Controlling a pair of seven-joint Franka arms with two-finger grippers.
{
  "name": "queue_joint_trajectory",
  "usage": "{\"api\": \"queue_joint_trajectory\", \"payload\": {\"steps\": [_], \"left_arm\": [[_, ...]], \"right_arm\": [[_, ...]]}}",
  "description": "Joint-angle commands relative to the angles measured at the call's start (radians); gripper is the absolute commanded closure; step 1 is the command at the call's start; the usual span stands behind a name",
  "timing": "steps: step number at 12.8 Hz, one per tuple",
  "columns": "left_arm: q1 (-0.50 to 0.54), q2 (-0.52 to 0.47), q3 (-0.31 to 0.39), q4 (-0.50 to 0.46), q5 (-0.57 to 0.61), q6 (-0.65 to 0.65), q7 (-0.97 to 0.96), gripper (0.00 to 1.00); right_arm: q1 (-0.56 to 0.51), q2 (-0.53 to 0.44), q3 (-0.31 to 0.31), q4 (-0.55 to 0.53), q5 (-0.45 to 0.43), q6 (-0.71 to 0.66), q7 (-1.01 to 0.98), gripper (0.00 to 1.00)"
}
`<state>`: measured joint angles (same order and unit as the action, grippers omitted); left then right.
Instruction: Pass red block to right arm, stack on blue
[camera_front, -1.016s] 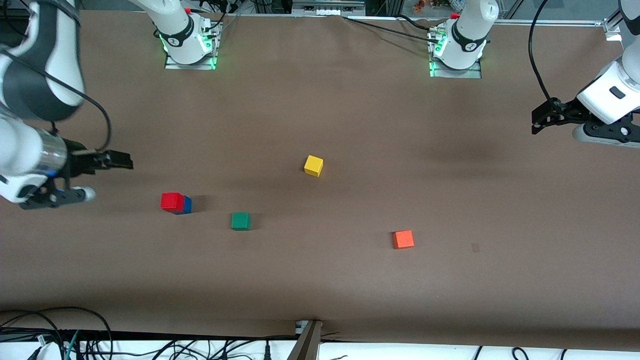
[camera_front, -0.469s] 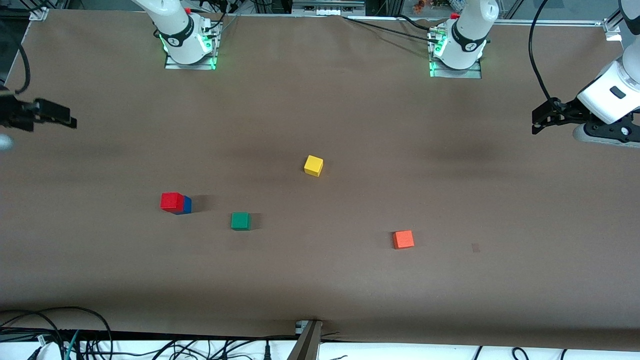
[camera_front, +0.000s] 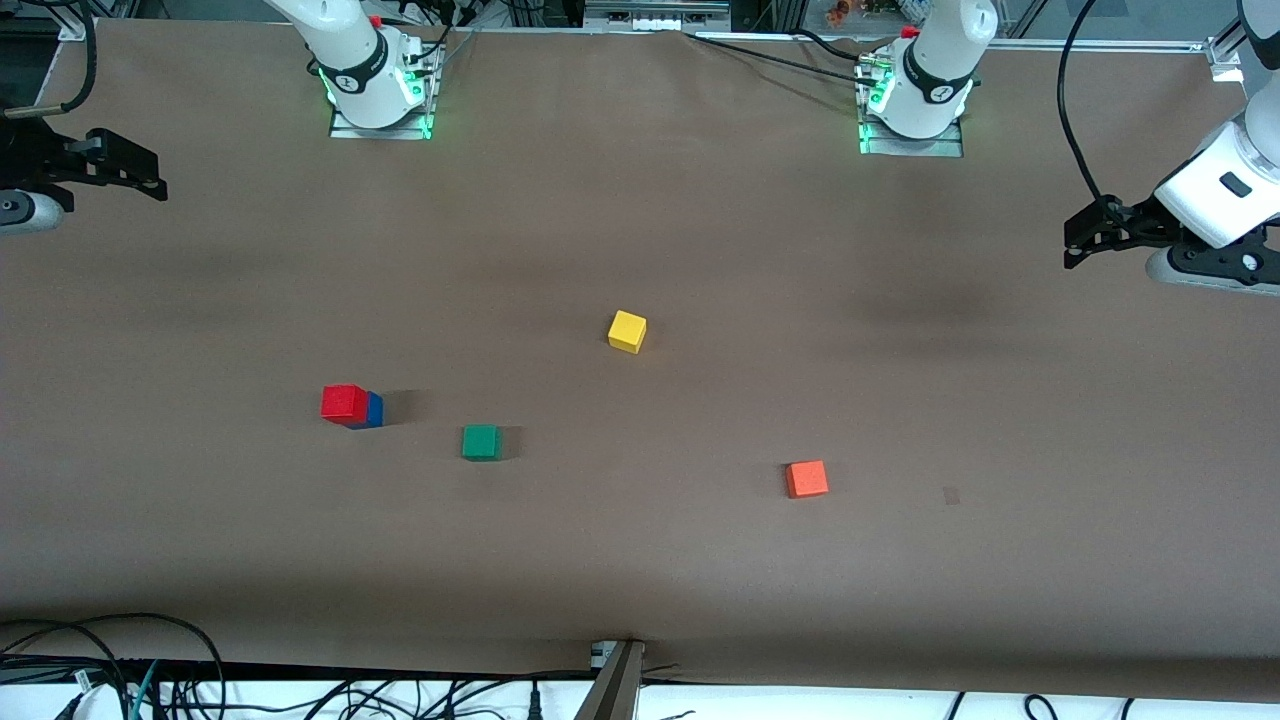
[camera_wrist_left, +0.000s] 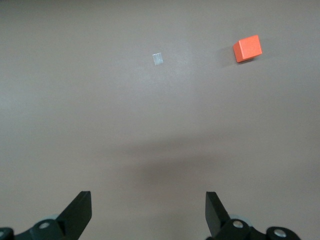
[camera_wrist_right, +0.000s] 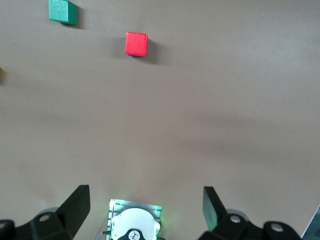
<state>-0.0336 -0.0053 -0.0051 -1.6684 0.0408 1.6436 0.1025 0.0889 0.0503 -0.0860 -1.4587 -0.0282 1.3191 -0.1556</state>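
Two arms: both drawn back to their own ends of the table (camera_front: 700, 230), holding nothing
Right gripper (camera_front: 140, 170): up over the table edge at the right arm's end – fingers spread apart, empty
Left gripper (camera_front: 1085, 235): over the left arm's end – fingers apart, empty
Red block (camera_front: 344, 402): sits on the blue (camera_front: 374, 410) cube, toward the right arm's end
Green cube (camera_front: 481, 441): near the stack, slightly nearer the front camera
Yellow cube (camera_front: 627, 331): mid-table
Orange cube (camera_front: 806, 479): toward the left arm's end

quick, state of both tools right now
Left tool: open, holding nothing, over bare table at the left arm's end.
Right tool: open, holding nothing, at the right arm's end.
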Motion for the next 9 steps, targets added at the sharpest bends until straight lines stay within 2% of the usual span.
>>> {"api": "queue_joint_trajectory", "payload": {"steps": [1, 5, 9], "left_arm": [[0.0, 0.01, -0.006, 0.027, 0.024, -0.021, -0.009, 0.0], [0.0, 0.01, -0.006, 0.027, 0.024, -0.021, -0.009, 0.0], [0.0, 0.01, -0.006, 0.027, 0.025, -0.021, -0.007, 0.0]], "right_arm": [[-0.02, 0.003, 0.014, -0.011, -0.016, -0.009, -0.001, 0.0], [-0.017, 0.043, 0.014, 0.038, -0.019, -0.015, 0.001, 0.0], [-0.015, 0.046, 0.014, 0.04, -0.019, -0.011, -0.001, 0.0]]}}
